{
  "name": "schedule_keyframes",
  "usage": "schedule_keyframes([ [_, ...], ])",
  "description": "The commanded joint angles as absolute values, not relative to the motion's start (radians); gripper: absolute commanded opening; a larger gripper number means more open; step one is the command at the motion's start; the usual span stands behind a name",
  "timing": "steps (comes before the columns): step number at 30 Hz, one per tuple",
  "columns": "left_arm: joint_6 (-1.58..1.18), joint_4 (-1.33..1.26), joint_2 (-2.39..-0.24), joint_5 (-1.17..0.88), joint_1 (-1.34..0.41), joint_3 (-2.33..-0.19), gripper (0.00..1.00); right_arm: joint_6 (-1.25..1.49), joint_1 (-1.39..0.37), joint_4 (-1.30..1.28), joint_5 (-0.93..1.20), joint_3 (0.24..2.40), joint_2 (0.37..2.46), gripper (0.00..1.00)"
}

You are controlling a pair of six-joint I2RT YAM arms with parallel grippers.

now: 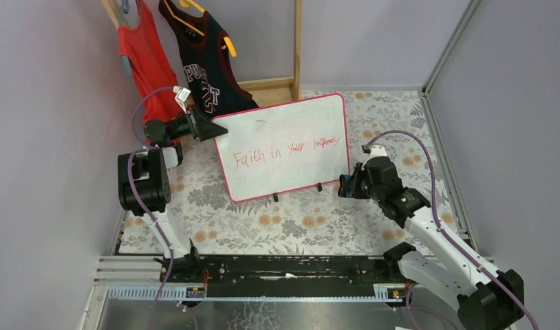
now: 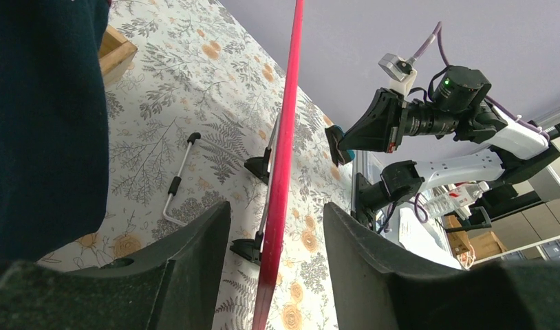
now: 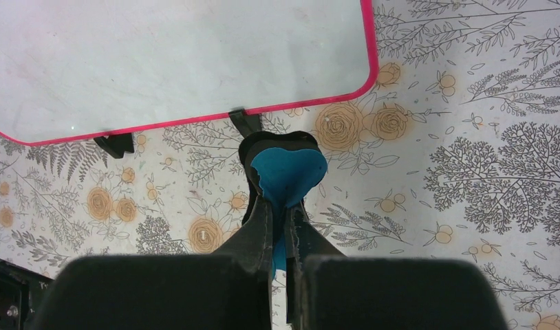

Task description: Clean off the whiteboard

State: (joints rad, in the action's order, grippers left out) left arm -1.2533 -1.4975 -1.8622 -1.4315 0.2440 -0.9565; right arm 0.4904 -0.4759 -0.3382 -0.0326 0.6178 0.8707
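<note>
The whiteboard stands upright on small black feet mid-table, with a pink-red frame and red handwriting on its face. My left gripper is open and straddles the board's left edge. In the left wrist view that red edge runs between the fingers with a gap on each side. My right gripper is at the board's lower right corner, shut on a blue eraser pad. The pad sits just below the board's bottom frame and does not touch the board.
A wooden rack at the back holds a red shirt and a dark jersey, close behind my left gripper. A bent metal rod with a black sleeve lies on the floral cloth behind the board. Grey walls close both sides.
</note>
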Motion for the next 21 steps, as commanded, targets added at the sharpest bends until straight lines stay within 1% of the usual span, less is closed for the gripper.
schedule_keyframes([
  [1, -1.260, -1.585, -1.859, -1.448, 0.235, -0.947, 0.51, 0.494, -0.485, -0.290, -0.026, 0.629, 0.871, 0.00],
  [4, -1.262, -1.588, -1.857, -1.449, 0.231, -0.944, 0.48, 0.494, -0.486, -0.290, -0.026, 0.633, 0.874, 0.00],
  [8, -1.262, -1.588, -1.857, -1.451, 0.229, -0.943, 0.42, 0.494, -0.486, -0.291, -0.026, 0.634, 0.873, 0.00],
  [11, -1.264, -1.588, -1.859, -1.456, 0.230, -0.944, 0.33, 0.495, -0.485, -0.294, -0.026, 0.632, 0.869, 0.00],
  [16, -1.266, -1.589, -1.868, -1.459, 0.230, -0.946, 0.25, 0.496, -0.485, -0.295, -0.028, 0.628, 0.863, 0.00],
  [19, -1.268, -1.591, -1.871, -1.463, 0.230, -0.948, 0.17, 0.495, -0.486, -0.296, -0.028, 0.627, 0.862, 0.00],
  [21, -1.269, -1.591, -1.871, -1.464, 0.230, -0.948, 0.14, 0.496, -0.486, -0.295, -0.027, 0.628, 0.862, 0.00],
])
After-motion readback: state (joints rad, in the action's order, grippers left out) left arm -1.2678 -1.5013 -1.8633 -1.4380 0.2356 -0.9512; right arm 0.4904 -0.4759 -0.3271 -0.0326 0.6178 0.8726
